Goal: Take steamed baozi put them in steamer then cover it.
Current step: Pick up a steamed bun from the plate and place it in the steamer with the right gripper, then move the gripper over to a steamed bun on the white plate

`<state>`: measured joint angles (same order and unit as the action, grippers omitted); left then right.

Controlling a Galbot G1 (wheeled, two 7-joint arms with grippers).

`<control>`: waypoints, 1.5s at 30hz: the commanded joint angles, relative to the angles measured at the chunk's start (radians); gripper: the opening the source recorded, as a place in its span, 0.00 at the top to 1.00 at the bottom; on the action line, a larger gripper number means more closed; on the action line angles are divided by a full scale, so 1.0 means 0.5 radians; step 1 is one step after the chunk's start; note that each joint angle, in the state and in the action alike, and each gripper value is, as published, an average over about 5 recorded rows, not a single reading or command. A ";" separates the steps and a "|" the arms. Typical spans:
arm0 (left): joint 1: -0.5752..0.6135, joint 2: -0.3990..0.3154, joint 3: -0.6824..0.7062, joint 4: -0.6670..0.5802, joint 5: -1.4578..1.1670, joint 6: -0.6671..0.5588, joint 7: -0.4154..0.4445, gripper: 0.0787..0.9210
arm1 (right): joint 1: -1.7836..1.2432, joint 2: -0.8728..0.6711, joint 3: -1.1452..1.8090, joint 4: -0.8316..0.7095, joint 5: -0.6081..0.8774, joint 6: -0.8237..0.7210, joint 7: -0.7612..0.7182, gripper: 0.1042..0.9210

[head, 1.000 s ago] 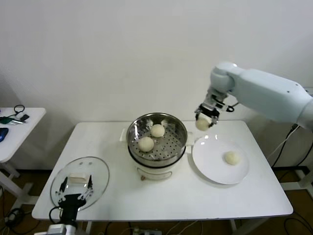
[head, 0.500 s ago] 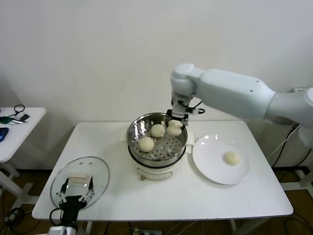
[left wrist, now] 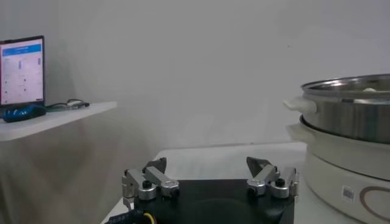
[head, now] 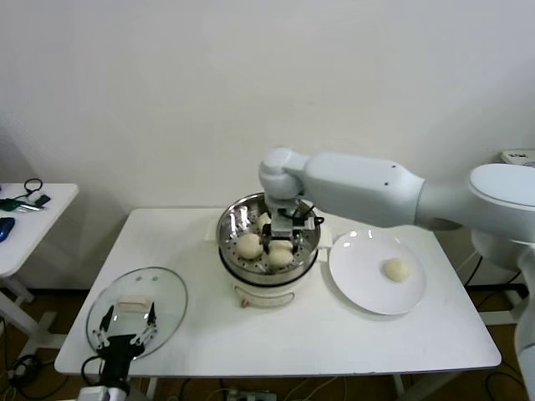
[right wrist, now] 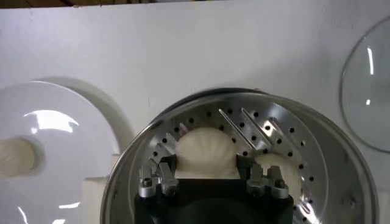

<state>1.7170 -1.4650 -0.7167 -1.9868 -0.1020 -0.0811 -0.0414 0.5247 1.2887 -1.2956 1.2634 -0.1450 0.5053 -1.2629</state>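
Observation:
The shiny steamer (head: 230, 219) stands mid-table on its white base. My right gripper (head: 281, 243) reaches down into it, shut on a cream-white baozi (right wrist: 204, 149) low over the perforated tray. One baozi (head: 248, 245) lies beside it on the tray, and a second (head: 265, 219) is half hidden behind the gripper. One baozi (head: 395, 269) lies on the white plate (head: 359, 280). The glass cover (head: 163, 294) lies flat at the front left. My left gripper (head: 127, 326) hovers over it, open, with nothing between its fingers.
A small white side table (head: 25, 221) with cables stands off to the left. In the left wrist view the steamer's wall (left wrist: 350, 115) rises close by the left gripper (left wrist: 207, 178). The plate sits tight against the steamer's right side.
My right arm has swung left from beside the plate, over the steamer's rim, and lowered the held baozi into the steamer. The left arm has stayed over the cover.

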 commanded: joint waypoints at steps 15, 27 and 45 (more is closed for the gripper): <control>-0.014 -0.003 0.018 0.012 0.001 0.002 0.006 0.12 | -0.043 0.001 0.062 -0.029 -0.007 0.044 -0.026 0.12; 0.002 0.009 0.025 0.003 0.023 0.004 0.005 0.12 | 0.326 -0.378 -0.031 -0.185 0.382 -0.161 0.170 0.12; 0.000 0.026 0.036 -0.029 0.049 0.013 -0.005 0.12 | -0.070 -1.252 -0.035 -0.127 0.946 -1.469 0.438 0.12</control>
<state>1.7141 -1.4512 -0.6975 -1.9990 -0.0825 -0.0757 -0.0436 0.6380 0.8597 -1.3840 1.1989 0.2523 0.0353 -1.0750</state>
